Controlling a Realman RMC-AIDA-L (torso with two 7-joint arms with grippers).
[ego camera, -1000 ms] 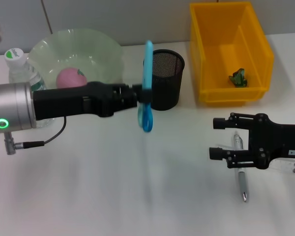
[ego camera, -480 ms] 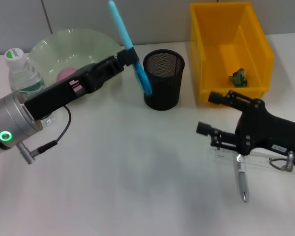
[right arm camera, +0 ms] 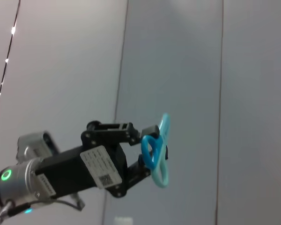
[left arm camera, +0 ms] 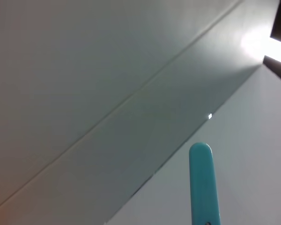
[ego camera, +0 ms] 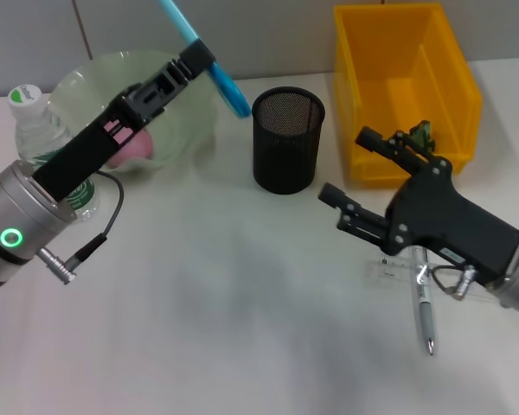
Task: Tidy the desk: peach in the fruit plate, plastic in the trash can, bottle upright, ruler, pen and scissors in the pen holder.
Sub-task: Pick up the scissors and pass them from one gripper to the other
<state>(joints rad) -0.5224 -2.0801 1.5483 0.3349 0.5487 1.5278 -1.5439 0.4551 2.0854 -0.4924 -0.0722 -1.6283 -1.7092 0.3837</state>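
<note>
My left gripper is clamped mid-length on the stiff, light blue plastic-handled scissors, left of the black mesh pen holder; my right gripper gapes empty.

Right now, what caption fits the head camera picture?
Left tool lifts blue scissors away from the black pen holder.

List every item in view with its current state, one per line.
scissors: held aloft by left gripper
pen holder: upright
peach: in fruit plate
bottle: upright, capped
pen: on desk
ruler: on desk
right gripper: open, empty
</note>
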